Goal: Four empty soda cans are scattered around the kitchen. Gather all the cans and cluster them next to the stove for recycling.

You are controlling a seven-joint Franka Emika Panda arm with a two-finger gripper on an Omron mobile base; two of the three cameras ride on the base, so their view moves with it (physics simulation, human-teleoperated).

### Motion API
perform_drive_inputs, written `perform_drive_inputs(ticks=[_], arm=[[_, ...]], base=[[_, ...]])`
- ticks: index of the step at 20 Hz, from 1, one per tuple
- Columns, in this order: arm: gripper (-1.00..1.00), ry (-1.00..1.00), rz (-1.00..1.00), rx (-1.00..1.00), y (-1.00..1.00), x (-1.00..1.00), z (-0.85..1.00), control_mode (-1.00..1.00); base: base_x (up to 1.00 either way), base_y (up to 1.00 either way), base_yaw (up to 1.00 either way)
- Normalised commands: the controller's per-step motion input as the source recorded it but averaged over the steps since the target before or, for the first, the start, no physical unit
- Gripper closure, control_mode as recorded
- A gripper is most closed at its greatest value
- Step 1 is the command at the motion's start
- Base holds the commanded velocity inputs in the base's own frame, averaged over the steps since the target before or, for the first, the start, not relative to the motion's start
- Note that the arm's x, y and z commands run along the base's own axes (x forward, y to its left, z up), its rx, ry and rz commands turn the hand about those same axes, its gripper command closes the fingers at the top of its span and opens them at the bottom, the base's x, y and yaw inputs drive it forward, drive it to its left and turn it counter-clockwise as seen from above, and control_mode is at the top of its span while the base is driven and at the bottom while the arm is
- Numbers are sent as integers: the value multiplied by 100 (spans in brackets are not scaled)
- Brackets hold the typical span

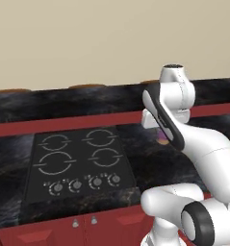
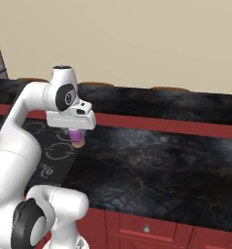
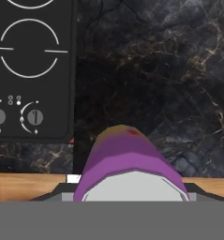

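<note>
**kitchenbot_fan:** So where's the soda can [image 2: 77, 137] at right now? I can barely make it out in the left base shot.

**panda_watcher:** It's in the gripper [image 2: 76, 132]. Right base view is the best angle: a purple can with an orange band at the bottom hangs straight down under the white hand, and the fingers are clamped on it up near the top. The hand view backs that up, since the can [image 3: 127, 161] sits right between the fingers with its silver end toward the camera and the orange end pointing away toward the counter [image 3: 169, 70].

**kitchenbot_fan:** Is it touching the counter, though?

**panda_watcher:** Honestly, no. In the right base view the orange bottom looks well above the black marbled top. From the left base view you only get a sliver of purple and orange [image 1: 161, 139] peeking out behind the forearm.

**kitchenbot_fan:** And the stove?

**panda_watcher:** Stove [image 1: 78, 163] is just to the left of the can. The black cooktop with its white rings and row of knobs sits flush in the counter, and the can is over the bare marble just beside its right edge, not over a burner. In the hand view the cooktop's corner and two knobs [image 3: 29, 75] are at upper left, the can off to the side of them.
</note>
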Motion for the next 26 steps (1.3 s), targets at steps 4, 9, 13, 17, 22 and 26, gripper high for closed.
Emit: perform_drive_inputs(ticks=[4,9,13,17,22,26], arm=[[100,0,0,0,0,0,0,100],[100,0,0,0,0,0,0,100],[100,0,0,0,0,0,0,100],[100,0,0,0,0,0,0,100],[100,0,0,0,0,0,0,100],[100,2,0,0,-8,9,-7,-100]], base=[[32,-2,20],[22,-5,16],[13,-4,8],[0,0,0],[1,0,0],[1,0,0]])
